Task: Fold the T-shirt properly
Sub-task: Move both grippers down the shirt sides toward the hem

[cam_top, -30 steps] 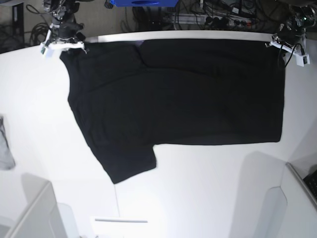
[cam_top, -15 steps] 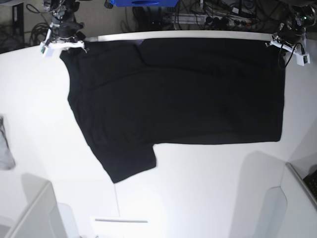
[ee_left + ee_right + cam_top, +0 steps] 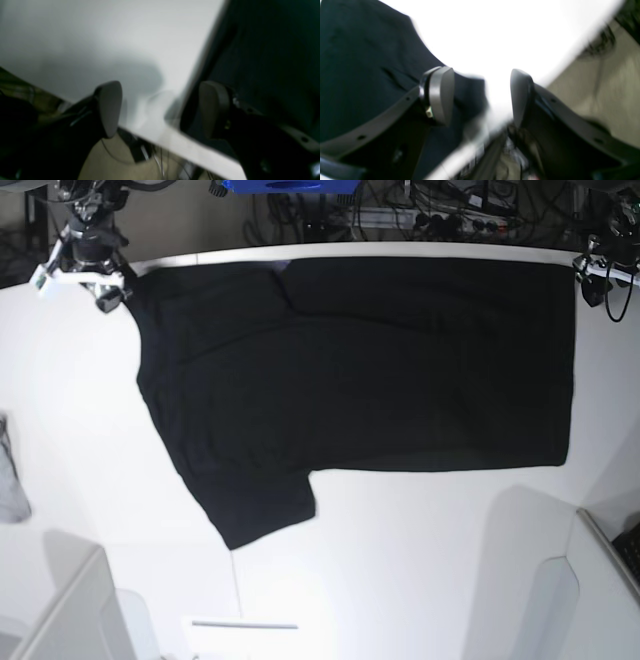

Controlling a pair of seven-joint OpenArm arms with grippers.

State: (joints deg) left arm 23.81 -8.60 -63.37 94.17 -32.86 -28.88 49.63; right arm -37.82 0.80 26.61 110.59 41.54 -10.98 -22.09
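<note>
The black T-shirt is lying spread flat on the white tabletop, its long upper edge running along the far rim and one short sleeve pointing toward the near side.

The left end effector is hovering at the far corner on the base view's right, its pads standing apart with bare tabletop and the shirt's edge showing between them — nothing is clamped. The right end effector is hanging at the opposite far corner, just beside the shirt's shoulder; its pads are likewise standing apart, one over dark cloth, the other over the white surface, gripping nothing.

A small grey cloth is lying at the tabletop's edge, well apart from the shirt.
</note>
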